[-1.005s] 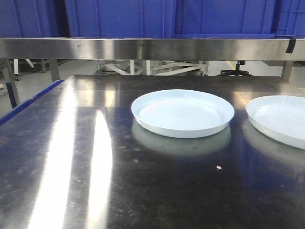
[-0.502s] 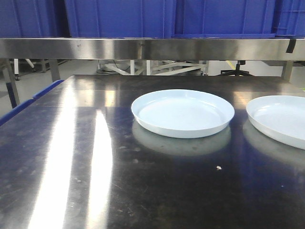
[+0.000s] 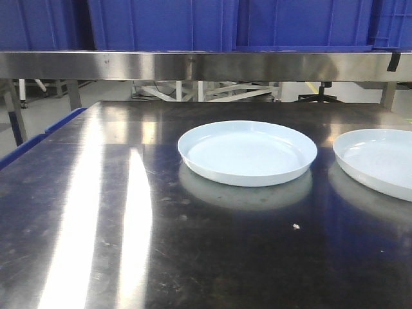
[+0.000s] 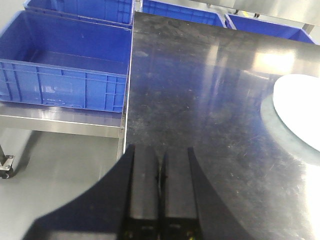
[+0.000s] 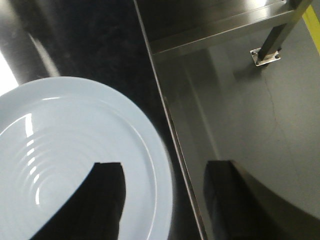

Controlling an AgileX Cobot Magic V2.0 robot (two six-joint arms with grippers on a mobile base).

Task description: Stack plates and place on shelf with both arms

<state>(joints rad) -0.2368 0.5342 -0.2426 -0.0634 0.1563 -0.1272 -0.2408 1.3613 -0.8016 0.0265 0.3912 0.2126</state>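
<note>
Two pale bluish-white plates lie apart on the dark steel table (image 3: 96, 193). One plate (image 3: 247, 153) sits mid-table; the other plate (image 3: 380, 161) is cut off by the right edge of the front view. Neither arm shows in the front view. In the left wrist view, my left gripper (image 4: 161, 150) is shut and empty, near the table's left edge, with a plate's rim (image 4: 300, 107) far to its right. My right gripper (image 5: 165, 167) is open and straddles the right plate's (image 5: 75, 150) outer rim. One finger (image 5: 107, 192) is over the plate, the other finger (image 5: 227, 197) past the table edge.
A steel shelf (image 3: 193, 65) runs across the back above the table, carrying blue crates (image 3: 167, 22). More blue crates (image 4: 65, 55) sit on a lower rack left of the table. Beyond the right table edge (image 5: 170, 130) are grey floor and a bolted post foot (image 5: 265, 56).
</note>
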